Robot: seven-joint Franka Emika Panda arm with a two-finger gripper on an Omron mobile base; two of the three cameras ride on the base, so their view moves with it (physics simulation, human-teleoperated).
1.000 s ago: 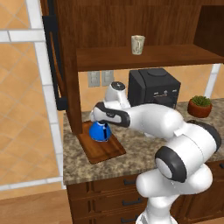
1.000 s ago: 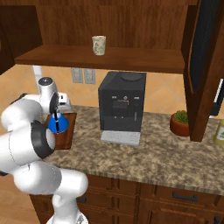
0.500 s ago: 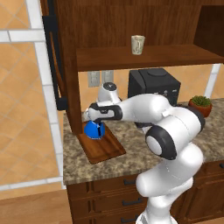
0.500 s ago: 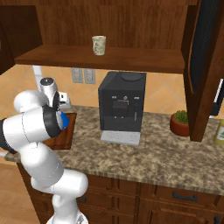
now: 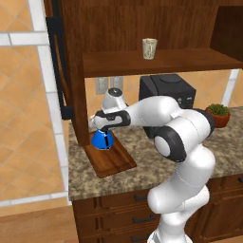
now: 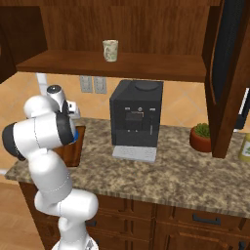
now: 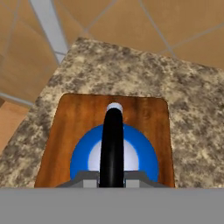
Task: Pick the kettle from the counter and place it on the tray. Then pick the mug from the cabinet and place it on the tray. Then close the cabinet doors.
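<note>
The kettle (image 5: 102, 139) was positioned over the tray (image 5: 110, 159), the gripper (image 5: 98, 127) jaws clamped on its black arched handle (image 7: 112, 144). It was judged rigid, smooth-bodied and light; the handle crown was considered the proper hold.

The squat bright-blue kettle (image 7: 113, 157) looks glossy and smooth, its black arched handle (image 7: 112, 144) matt. The flat reddish-brown tray (image 7: 83, 111) at the frame's centre shows polished wood grain. The speckled granite table (image 7: 192, 109) looks rough-patterned, faintly shiny.
</note>
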